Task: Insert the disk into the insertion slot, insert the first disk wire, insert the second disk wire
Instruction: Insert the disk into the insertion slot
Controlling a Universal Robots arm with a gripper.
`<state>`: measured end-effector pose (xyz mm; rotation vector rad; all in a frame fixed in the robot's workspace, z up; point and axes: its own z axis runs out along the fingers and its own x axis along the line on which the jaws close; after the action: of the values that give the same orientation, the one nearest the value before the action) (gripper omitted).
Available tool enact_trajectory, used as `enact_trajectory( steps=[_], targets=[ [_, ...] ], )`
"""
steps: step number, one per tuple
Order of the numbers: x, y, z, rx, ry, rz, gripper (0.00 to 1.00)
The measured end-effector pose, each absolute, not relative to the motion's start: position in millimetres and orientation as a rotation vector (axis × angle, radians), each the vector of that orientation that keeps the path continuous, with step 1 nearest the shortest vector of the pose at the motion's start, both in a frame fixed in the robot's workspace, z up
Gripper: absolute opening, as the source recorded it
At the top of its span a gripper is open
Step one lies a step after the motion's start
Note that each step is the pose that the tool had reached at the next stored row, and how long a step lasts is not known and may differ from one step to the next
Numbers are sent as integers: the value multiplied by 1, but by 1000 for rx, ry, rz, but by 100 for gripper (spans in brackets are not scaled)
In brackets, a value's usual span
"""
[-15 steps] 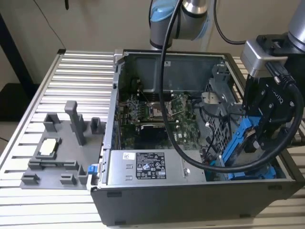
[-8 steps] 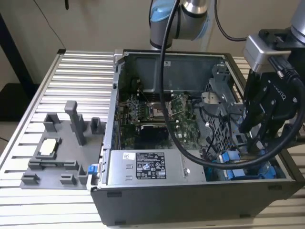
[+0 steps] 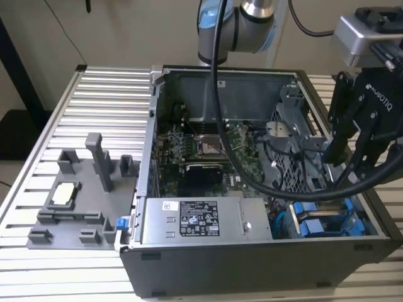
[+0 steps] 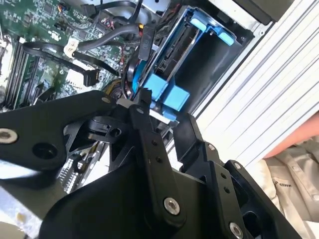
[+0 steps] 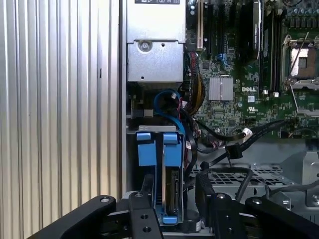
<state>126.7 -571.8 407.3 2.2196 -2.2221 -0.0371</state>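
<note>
The disk (image 5: 171, 195) stands on edge in the drive bay at the case's front corner, clipped in its bright blue carrier (image 5: 172, 149); a second blue tab (image 5: 148, 152) sits beside it. The same blue carriers (image 3: 320, 224) lie low at the exterior view's right. My gripper (image 5: 175, 180) hovers over the bay, open, its black fingers (image 5: 147, 198) straddling the disk's line without touching it. In the second wrist view the gripper (image 4: 167, 112) hangs just above the blue tabs (image 4: 165, 92). A loose black wire connector (image 5: 232, 150) and a white one (image 5: 245, 132) lie beside the bay.
The open computer case (image 3: 146, 189) rests on a ribbed metal table (image 3: 94, 94). A grey labelled power-supply box (image 3: 198, 220) sits along the front wall beside the bay. The motherboard (image 3: 208, 151) and a metal cage (image 3: 296, 151) lie behind. A grey fixture tray (image 3: 75, 207) stands at the exterior view's left.
</note>
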Motion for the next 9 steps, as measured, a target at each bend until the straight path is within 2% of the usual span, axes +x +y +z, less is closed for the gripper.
enact_trajectory(
  steps=[5, 9],
  targets=[
    [125, -572, 407, 2275, -2275, -14, 47],
    [124, -571, 407, 2323, -2313, 48, 47]
  ],
)
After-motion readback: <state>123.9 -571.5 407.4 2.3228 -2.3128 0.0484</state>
